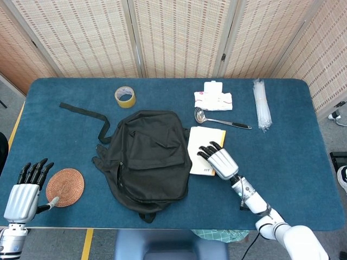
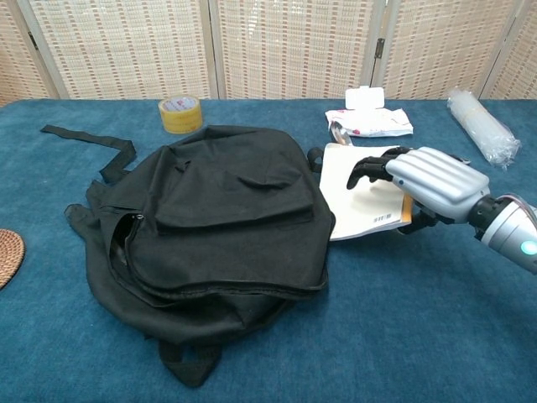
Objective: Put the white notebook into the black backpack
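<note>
The black backpack [image 1: 149, 157] [image 2: 218, 218] lies flat in the middle of the blue table, its side zipper facing the front left. To its right is the white notebook [image 1: 199, 149] [image 2: 357, 206] with an orange spine, its left edge against the backpack. My right hand [image 1: 219, 158] [image 2: 428, 176] is around the notebook's right edge, fingers on the cover and thumb under it, so that side sits raised. My left hand [image 1: 24, 192] hangs open off the front left corner, shown only in the head view.
A woven coaster [image 1: 65, 187] [image 2: 4, 256] lies at the front left. At the back are a yellow tape roll [image 1: 125, 97] [image 2: 179, 114], a tissue pack [image 1: 213, 98] [image 2: 369, 117], a ladle [image 1: 222, 122] and a clear plastic sleeve [image 1: 262, 111] [image 2: 480, 126].
</note>
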`<move>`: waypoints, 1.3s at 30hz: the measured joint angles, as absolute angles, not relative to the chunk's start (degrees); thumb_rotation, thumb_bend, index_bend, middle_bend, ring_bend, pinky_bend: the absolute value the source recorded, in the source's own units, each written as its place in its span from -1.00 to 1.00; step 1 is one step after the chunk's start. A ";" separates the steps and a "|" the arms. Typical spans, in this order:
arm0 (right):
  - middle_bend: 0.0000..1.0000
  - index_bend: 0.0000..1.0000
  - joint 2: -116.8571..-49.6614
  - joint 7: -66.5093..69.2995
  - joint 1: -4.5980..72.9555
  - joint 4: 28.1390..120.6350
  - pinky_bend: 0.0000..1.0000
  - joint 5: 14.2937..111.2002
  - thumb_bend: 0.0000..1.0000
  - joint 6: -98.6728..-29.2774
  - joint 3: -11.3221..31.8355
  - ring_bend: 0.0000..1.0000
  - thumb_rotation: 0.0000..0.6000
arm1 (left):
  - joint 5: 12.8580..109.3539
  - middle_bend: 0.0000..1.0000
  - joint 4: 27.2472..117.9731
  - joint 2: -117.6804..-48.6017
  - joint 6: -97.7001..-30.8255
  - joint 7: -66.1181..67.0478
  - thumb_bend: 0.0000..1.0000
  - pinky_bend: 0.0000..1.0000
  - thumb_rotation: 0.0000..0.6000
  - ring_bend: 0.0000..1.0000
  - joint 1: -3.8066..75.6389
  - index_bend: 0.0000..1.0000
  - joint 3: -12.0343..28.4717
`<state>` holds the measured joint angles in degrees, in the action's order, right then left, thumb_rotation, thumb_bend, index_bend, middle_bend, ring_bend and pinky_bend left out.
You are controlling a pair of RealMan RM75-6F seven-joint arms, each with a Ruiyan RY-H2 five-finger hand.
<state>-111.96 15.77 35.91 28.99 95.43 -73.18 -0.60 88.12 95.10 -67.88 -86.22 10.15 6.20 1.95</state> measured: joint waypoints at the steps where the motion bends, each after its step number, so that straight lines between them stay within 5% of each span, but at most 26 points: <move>1: -0.51 -0.24 -112.04 15.72 35.91 28.97 -0.62 95.32 -0.10 -73.19 -0.51 -0.41 1.00 | 88.13 -0.82 95.11 -67.89 -86.16 10.17 -0.59 -1.00 1.00 -0.76 6.24 -0.71 1.95; 17: -0.35 0.03 -112.98 16.39 36.23 27.91 -0.58 94.01 -0.37 -75.00 0.76 -0.35 1.00 | 87.93 -0.82 95.15 -67.99 -85.55 10.46 -0.59 -1.00 1.00 -0.76 6.57 -0.71 1.99; 35: -0.08 0.45 -112.90 17.34 35.41 24.66 -0.41 94.43 -0.36 -78.16 0.05 -0.14 1.00 | 89.21 -0.82 95.02 -67.78 -84.94 9.99 -0.59 -1.00 1.00 -0.75 7.92 -0.71 2.45; 39: -0.06 0.50 -112.07 17.48 34.67 23.70 -0.38 94.58 -0.23 -81.06 0.06 -0.07 1.00 | 90.29 -0.82 95.05 -67.07 -84.01 9.02 -0.59 -1.00 1.00 -0.75 9.31 -0.71 2.83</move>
<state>-112.07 17.48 34.67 23.70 94.58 -81.06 0.06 90.29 95.05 -67.07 -84.01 9.02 9.31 2.83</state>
